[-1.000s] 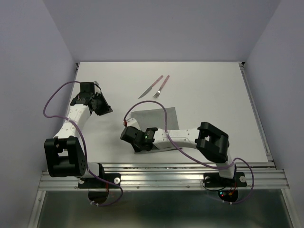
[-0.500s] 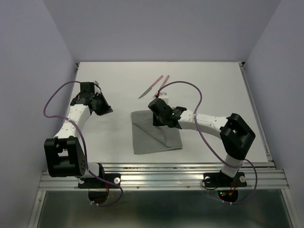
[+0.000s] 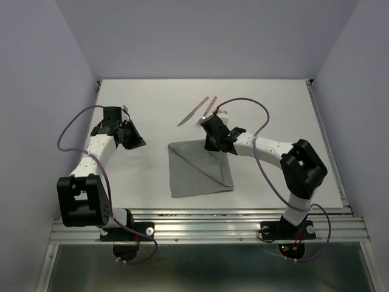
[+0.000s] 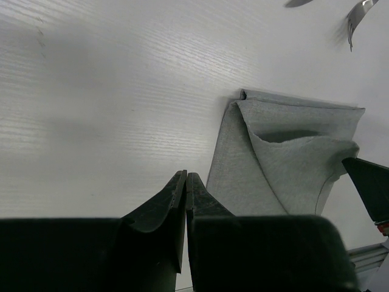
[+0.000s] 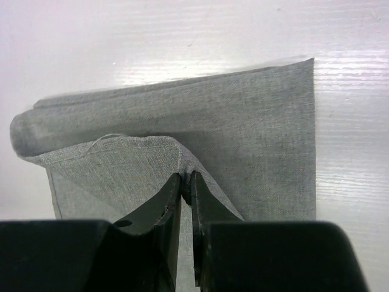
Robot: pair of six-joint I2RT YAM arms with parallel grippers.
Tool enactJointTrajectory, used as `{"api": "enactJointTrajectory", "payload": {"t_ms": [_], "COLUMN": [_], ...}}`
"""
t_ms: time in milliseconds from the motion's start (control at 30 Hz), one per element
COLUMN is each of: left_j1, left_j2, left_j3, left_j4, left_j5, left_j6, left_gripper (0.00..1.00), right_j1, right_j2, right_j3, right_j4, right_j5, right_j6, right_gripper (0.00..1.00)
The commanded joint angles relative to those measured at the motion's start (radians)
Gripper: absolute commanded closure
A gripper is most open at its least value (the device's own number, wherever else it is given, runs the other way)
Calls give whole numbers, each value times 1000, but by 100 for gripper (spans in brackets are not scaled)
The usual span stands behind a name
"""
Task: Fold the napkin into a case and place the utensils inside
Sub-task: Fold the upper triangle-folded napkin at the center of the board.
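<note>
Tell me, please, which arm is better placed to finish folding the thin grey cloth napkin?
Right. The right gripper is shut on a folded-over layer of the thin grey cloth napkin, at its far edge. The left gripper is shut on nothing, over bare table left of the cloth.

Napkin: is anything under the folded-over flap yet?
Only napkin cloth shows beneath; knife and fork lie on the table beyond. The flap covers the rest.

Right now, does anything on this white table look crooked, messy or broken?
Only the thin grey cloth napkin: one corner is folded diagonally across it and pinched in the right gripper, so the flap puffs up and one fold bulges instead of lying flat. Nothing looks spilled or damaged.
</note>
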State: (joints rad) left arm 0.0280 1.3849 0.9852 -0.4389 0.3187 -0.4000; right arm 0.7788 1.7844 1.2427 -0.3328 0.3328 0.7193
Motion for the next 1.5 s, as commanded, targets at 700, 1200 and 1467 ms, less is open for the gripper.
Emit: {"api": "enactJointTrajectory", "payload": {"t_ms": [700,1200,1467], "left_j1": [-3,-22,-123], "left_j2": [-41,-7,25], "left_j3": [-6,10,30], "left_j4": [6,0,8], "left_j5": [39,42,33], "left_j6": [24,26,9], "left_gripper": [84,84,84], "right_j1": [-62,-62,-62], "right_j2": [119,144,90], "right_j3": [124,123,115], "right_j4": [-77,-92,-94], "right_j5": [81,97,95], "right_j6": [62,65,63], "right_gripper": [99,92,58]}}
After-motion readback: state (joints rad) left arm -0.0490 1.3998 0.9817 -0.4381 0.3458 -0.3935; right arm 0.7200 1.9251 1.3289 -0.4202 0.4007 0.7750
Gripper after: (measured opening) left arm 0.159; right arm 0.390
